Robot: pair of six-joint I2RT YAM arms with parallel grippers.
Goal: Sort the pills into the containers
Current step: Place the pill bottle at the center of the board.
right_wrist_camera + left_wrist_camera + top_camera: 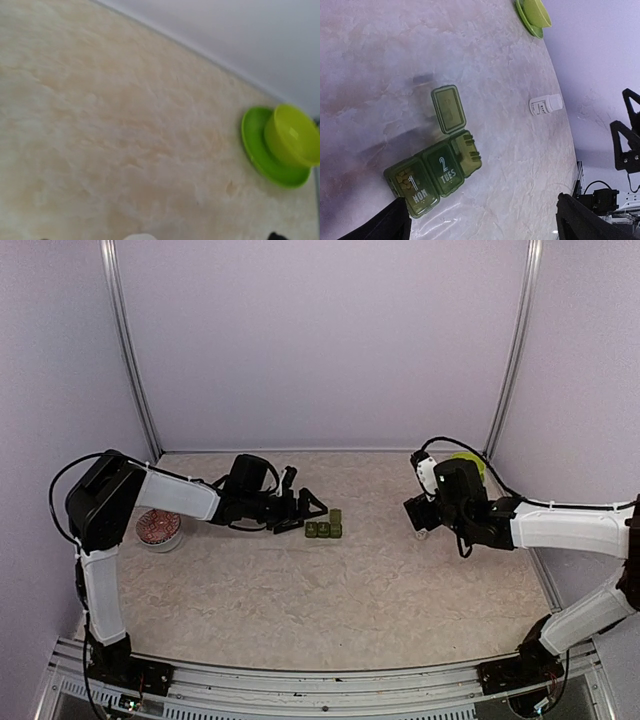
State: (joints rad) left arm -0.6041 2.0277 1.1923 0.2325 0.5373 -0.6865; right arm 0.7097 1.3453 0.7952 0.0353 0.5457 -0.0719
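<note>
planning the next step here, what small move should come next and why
Probably move the right gripper to the white bottle standing on the table: the container strip's third lid stands open, the MON compartment already shows pills, TUES is shut.

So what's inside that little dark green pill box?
Yellowish pills show through the shut MON compartment. The TUES compartment is shut, with nothing clearly visible inside. The third compartment has its lid flipped open, but its inside is hidden here.
</note>
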